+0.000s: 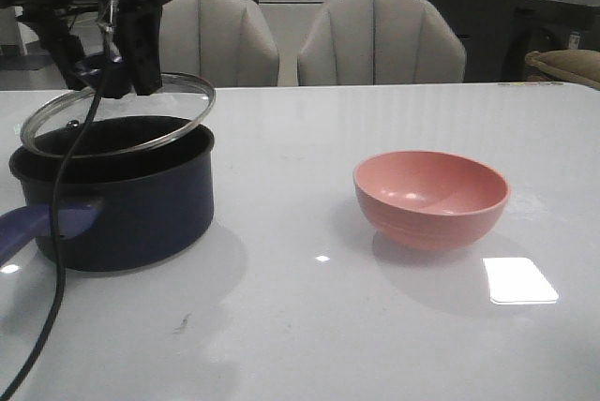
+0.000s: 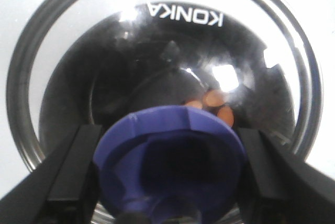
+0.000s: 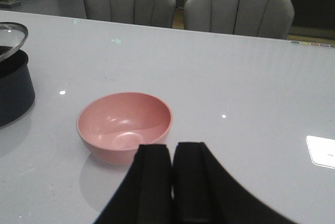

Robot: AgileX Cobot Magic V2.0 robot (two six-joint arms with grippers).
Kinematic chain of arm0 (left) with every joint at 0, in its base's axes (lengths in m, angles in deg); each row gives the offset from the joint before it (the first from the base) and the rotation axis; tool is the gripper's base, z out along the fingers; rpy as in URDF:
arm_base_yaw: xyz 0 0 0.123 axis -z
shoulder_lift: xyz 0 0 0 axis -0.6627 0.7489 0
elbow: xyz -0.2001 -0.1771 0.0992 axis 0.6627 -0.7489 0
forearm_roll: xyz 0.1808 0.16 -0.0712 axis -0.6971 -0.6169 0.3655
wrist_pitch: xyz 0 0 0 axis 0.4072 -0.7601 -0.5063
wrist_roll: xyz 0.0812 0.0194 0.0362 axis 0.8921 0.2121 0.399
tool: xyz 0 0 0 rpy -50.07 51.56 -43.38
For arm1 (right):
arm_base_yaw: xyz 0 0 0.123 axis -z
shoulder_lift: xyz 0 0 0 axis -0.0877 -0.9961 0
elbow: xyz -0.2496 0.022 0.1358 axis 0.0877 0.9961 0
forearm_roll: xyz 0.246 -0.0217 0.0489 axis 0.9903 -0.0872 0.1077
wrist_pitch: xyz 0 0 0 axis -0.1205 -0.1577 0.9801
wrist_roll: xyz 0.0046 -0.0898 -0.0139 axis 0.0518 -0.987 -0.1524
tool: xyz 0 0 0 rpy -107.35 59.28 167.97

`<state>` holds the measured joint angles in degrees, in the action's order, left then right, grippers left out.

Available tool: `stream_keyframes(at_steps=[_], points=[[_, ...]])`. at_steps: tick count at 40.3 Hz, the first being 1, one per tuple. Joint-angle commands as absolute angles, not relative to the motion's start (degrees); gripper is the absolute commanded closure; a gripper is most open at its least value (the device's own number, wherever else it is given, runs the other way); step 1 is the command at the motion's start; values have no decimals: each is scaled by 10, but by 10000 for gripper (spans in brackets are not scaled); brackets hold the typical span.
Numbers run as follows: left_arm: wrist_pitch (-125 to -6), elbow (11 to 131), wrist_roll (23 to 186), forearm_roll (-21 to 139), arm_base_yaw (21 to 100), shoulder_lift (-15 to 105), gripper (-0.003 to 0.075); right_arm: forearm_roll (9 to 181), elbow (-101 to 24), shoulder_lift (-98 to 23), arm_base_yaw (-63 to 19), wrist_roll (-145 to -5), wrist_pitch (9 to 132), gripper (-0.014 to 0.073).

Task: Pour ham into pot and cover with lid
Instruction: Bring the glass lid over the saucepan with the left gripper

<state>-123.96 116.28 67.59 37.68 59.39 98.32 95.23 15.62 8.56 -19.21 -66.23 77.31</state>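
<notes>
Ham (image 2: 212, 101) is in the pot (image 1: 122, 204); left tool (image 2: 170, 174) grips the lid (image 1: 117, 112) tilted over it, right tool (image 3: 171, 153) closed, empty; seating remains

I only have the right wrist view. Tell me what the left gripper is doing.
Observer: The left gripper is shut on the knob of the lid, holding it tilted over the pot.
Operator: Confirm the ham went in.
Observer: Yes, through the glass the left wrist view shows ham slices on the pot's black bottom.
Operator: Report whether the lid is seated.
Observer: Not yet. In the front view its far edge sits raised above the pot rim, and the near-left edge is lower.
</notes>
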Motion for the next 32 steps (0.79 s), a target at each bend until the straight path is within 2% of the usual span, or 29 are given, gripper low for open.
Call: stream_keyframes(at_steps=[1, 20, 32], points=[[-1253, 1187, 673, 388, 599, 955, 461, 955, 141, 82, -193, -667, 816, 439], [-1254, 1186, 673, 370, 603, 935, 461, 955, 141, 82, -193, -667, 816, 439], [-1254, 1142, 673, 361, 605, 912, 461, 955, 141, 82, -193, -667, 816, 439]])
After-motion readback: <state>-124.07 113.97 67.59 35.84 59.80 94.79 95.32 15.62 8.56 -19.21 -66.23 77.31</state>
